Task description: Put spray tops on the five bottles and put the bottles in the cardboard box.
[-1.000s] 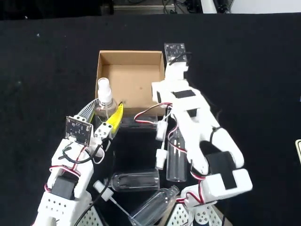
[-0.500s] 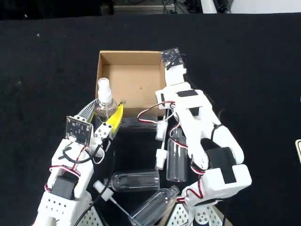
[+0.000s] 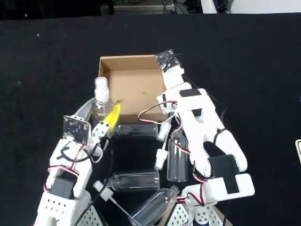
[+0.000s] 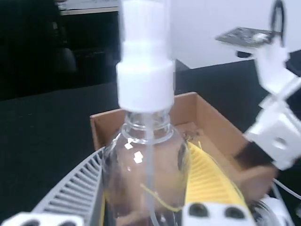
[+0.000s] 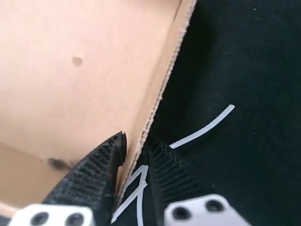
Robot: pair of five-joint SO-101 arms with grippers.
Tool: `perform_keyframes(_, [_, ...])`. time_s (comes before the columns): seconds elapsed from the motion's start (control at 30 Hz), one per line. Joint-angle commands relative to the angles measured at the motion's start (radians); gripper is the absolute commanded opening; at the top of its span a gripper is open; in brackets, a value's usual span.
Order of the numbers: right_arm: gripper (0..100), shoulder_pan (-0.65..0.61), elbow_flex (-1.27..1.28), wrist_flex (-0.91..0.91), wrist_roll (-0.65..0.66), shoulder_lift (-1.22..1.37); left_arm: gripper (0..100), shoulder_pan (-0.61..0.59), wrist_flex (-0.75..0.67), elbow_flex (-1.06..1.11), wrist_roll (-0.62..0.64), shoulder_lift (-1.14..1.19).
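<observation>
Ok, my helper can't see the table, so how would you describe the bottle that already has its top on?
Find the open box in the middle of the black table. At its near-left corner the left claw holds a clear bottle between a grey and a yellow finger. It alone stands upright with a white spray top on; the other bottles lie flat.

- Plain brown cardboard box (image 3: 129,80), one dark spot inside.
- Clear plastic bottle (image 4: 141,160), white spray top (image 4: 145,70).
- Yellow and grey ribbed fingers (image 4: 207,183) on the left gripper (image 4: 141,188).
- Black ridged fingers (image 5: 94,174) on the right gripper (image 5: 136,143).
</observation>
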Motion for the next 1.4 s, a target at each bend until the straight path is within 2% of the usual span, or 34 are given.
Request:
perform_keyframes(0.0, [1.0,0.017,-0.027,0.008,0.109,-0.074,3,-0.054,0.003,-0.01,0.011,-0.02])
perform_keyframes(0.2, [1.0,-0.005,0.036,0.003,0.189,-0.084,3,-0.045,0.003,-0.012,0.011,-0.02])
perform_keyframes(0.57, [1.0,-0.046,0.088,0.003,0.186,-0.084,3,-0.044,-0.006,-0.018,0.011,-0.02])
perform_keyframes(0.8, [1.0,-0.046,0.085,0.003,0.186,-0.084,3,-0.044,-0.132,-0.021,0.011,-0.02])
perform_keyframes(1.07, [1.0,-0.04,0.056,0.006,0.186,-0.09,3,-0.044,-0.149,-0.071,0.011,-0.02])
perform_keyframes(1.2, [1.0,-0.046,0.064,0.028,0.13,-0.159,3,-0.044,-0.261,-0.05,0.011,-0.02])
perform_keyframes(1.37, [1.0,-0.058,0.14,0.038,0.126,-0.28,3,-0.044,-0.42,0.022,0.011,-0.011])
